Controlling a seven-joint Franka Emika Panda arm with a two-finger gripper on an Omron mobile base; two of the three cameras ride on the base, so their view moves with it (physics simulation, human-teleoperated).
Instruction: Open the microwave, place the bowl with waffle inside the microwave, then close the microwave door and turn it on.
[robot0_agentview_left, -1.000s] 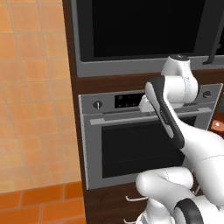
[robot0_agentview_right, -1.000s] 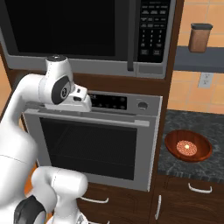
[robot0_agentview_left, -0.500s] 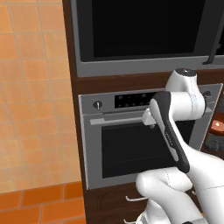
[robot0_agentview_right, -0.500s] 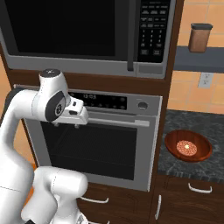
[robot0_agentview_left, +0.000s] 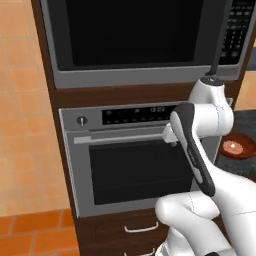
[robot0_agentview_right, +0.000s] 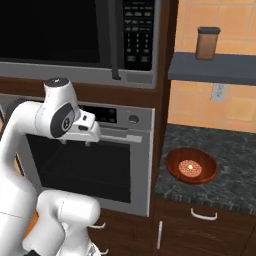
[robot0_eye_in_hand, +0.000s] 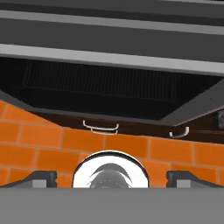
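Observation:
The microwave (robot0_agentview_left: 135, 40) (robot0_agentview_right: 75, 35) sits built in above the oven. Its dark glass microwave door (robot0_agentview_right: 50, 30) is shut, with the vertical bar handle (robot0_agentview_right: 115, 42) and keypad (robot0_agentview_right: 137, 30) to its right. The bowl with waffle (robot0_agentview_right: 191, 166) (robot0_agentview_left: 238, 148), reddish-brown with a tan piece in its middle, rests on the dark counter to the right of the oven. My gripper (robot0_agentview_right: 76, 143) (robot0_eye_in_hand: 112, 177) hangs open in front of the oven's top edge, pointing down and holding nothing. It is well left of the bowl and below the microwave.
The steel oven (robot0_agentview_right: 100, 160) with its long handle (robot0_agentview_left: 125, 137) stands right behind my hand. Drawers (robot0_eye_in_hand: 101, 127) lie below it, above the orange tiled floor (robot0_eye_in_hand: 39, 135). A brown jar (robot0_agentview_right: 207, 43) stands on a shelf (robot0_agentview_right: 212, 67) above the counter (robot0_agentview_right: 225, 185).
The whole scene has slid left in both base views, so the base has driven right. My hand has stayed at the oven's top.

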